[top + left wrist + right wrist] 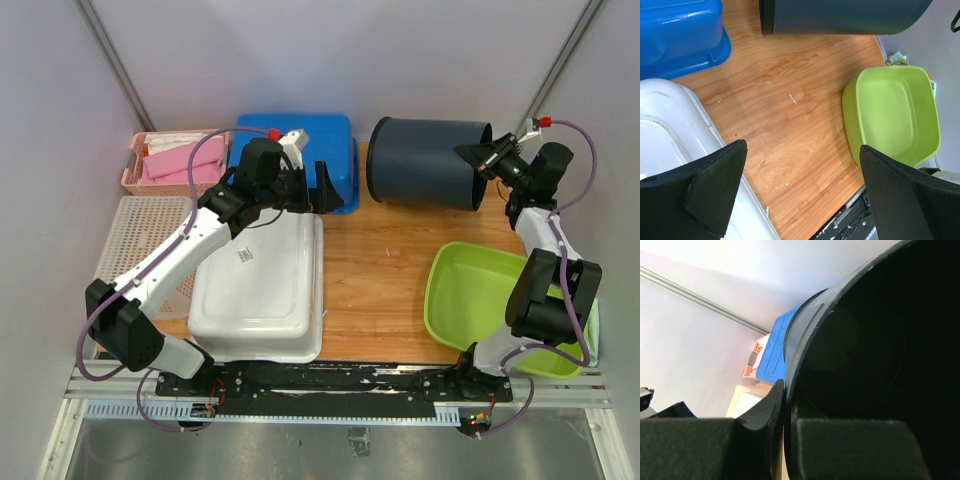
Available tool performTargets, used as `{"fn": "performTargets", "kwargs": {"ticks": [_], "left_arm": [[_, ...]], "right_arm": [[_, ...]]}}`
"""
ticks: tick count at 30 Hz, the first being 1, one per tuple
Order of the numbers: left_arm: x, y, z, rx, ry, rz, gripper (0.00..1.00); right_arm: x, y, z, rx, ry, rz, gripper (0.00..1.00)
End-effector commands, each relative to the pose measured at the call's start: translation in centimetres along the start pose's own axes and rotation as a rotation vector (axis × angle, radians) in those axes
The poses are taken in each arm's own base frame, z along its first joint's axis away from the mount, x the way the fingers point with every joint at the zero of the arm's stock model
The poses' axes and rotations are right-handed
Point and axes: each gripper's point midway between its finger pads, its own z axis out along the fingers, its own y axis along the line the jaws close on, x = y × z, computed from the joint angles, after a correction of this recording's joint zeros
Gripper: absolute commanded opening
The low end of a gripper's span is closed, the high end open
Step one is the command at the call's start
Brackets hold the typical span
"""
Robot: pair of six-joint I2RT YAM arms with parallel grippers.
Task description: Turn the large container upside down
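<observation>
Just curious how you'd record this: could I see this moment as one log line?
large container: on its side | right gripper: shut on rim | left gripper: open, empty

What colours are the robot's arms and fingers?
The left arm and right arm are white tubes with chunky black joints. Purple cables loop along them, with red caps near the wrists. The left gripper and right gripper have black wedge-shaped fingers.

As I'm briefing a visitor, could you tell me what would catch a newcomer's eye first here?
The dark container lying on its side at the far right, its rim pinched by the right claw. Next, the lime basin near right and the white tub near left.
</observation>
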Motion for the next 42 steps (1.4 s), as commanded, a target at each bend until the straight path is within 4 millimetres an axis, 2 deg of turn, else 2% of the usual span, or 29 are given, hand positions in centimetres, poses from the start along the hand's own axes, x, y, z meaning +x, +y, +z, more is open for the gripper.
{"fn": "performTargets", "kwargs": {"ticks": [1,23,33,42], "left_arm": [[-0.6,-0.9,-1.2,0.029,-0.025,0.03,0.99],[-0.5,-0.9,-1.3,0.032,-0.021,0.037,0.99],[-0.4,-0.8,-1.6,0.03,-0.022,0.038,0.99],[-0.3,-0.9,-1.5,0.037,-0.022,0.033,0.99]], "right_arm": [[3.6,-4.1,-0.8,0.091,0.125,0.07,0.01],[4.6,-5.3,-1.2,0.109,0.161,0.094,0.01],[6.8,-8.5,-2.3,0.168,0.202,0.156,0.06],[7.6,-9.5,-3.2,0.21,0.223,0.156,0.15]]}}
